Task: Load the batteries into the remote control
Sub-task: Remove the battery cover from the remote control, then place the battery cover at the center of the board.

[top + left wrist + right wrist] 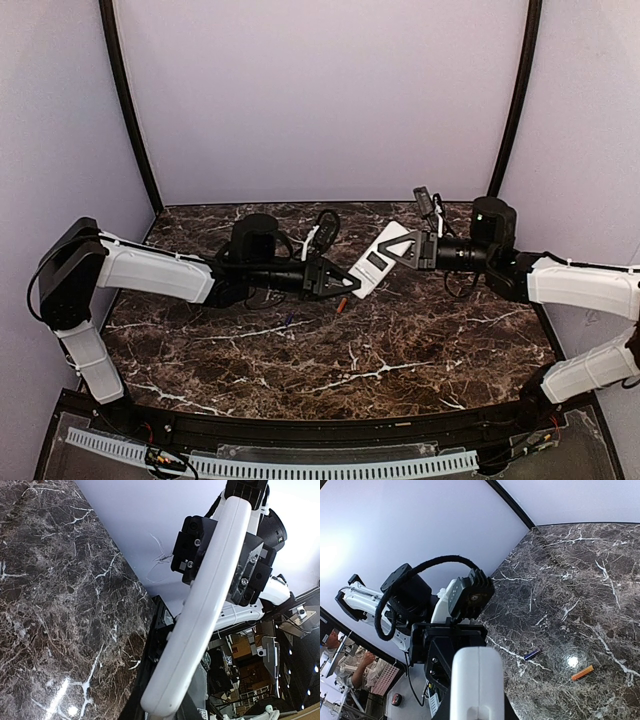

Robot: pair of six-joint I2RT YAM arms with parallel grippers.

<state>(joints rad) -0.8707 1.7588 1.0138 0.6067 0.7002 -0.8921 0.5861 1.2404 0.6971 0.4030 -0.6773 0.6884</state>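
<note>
Right end effector [394, 252] — level, on remote [366, 277]

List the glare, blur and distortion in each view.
Top external: even, soft light, no hot spots; the posts look slightly bowed. Left wrist: one glare patch on the table; remote sharp, room behind dim. Right wrist: glare spot beside the orange battery; wall washed out at left; close remote end soft.
</note>
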